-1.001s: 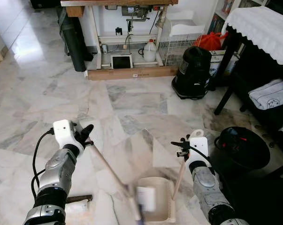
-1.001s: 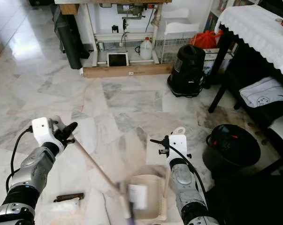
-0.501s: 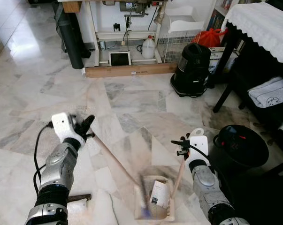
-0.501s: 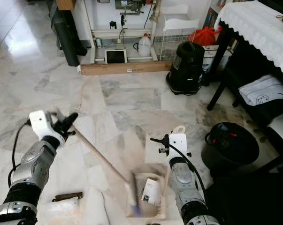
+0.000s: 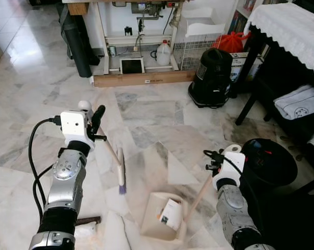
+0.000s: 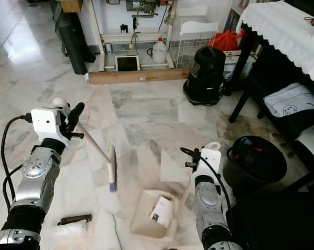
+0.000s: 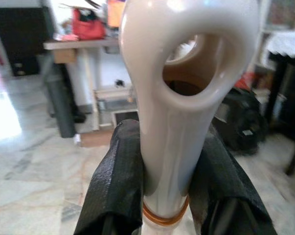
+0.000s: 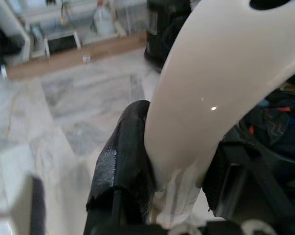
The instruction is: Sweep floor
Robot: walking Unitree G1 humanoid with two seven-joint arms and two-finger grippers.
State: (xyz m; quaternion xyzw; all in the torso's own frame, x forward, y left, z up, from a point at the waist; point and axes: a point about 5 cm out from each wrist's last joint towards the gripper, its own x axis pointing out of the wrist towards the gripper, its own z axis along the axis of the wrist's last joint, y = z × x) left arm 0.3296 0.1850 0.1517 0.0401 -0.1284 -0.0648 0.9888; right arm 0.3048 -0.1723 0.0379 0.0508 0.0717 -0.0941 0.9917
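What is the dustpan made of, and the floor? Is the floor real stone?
The dustpan looks like cream plastic: smooth, one moulded piece, with a comb edge. Its handle end, gripped by the right gripper, shines like glossy plastic. The floor looks like polished marble, grey-veined and mirror-bright; it could be marble-look tile.

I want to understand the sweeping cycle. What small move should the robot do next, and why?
Probably lift the dustpan with the paper in it. The left gripper holds the broom lifted clear, while the right gripper keeps the dustpan, with paper inside, tilted on the floor.
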